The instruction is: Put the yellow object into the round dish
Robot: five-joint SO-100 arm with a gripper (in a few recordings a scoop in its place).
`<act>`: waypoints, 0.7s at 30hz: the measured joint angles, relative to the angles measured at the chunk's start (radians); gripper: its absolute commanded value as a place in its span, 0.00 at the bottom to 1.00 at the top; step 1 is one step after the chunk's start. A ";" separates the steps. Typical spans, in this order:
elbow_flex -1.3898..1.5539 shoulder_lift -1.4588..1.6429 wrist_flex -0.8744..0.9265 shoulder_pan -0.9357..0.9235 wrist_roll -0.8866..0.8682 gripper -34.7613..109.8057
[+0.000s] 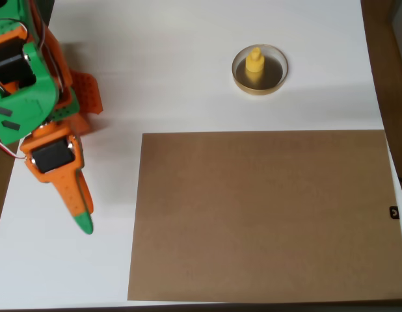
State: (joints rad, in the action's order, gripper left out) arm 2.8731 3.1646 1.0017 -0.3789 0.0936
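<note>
Orange-and-green plastic arm sits at 9 o'clock in the overhead view, claw (84, 218) tapering to a green tip, fingers half open, closing on nothing. Flat brown cardboard sheet (263, 214) lies toward 5 o'clock on the white table (162, 78). Yellow object (254, 64), a knobbed plastic piece, stands upright inside the round dish (260, 68) at 1 o'clock, well apart from the claw.

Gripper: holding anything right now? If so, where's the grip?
Nothing held. The gripper sits half open and empty at left; the yellow object stands in the round dish.
</note>
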 measured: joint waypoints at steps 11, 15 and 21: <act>0.075 0.081 -0.005 -0.032 -0.055 0.42; 0.089 0.081 -0.002 -0.052 -0.055 0.38; 0.089 0.081 0.012 -0.048 -0.031 0.34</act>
State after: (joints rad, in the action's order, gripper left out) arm 2.9621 3.2459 1.0140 -0.4264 0.0629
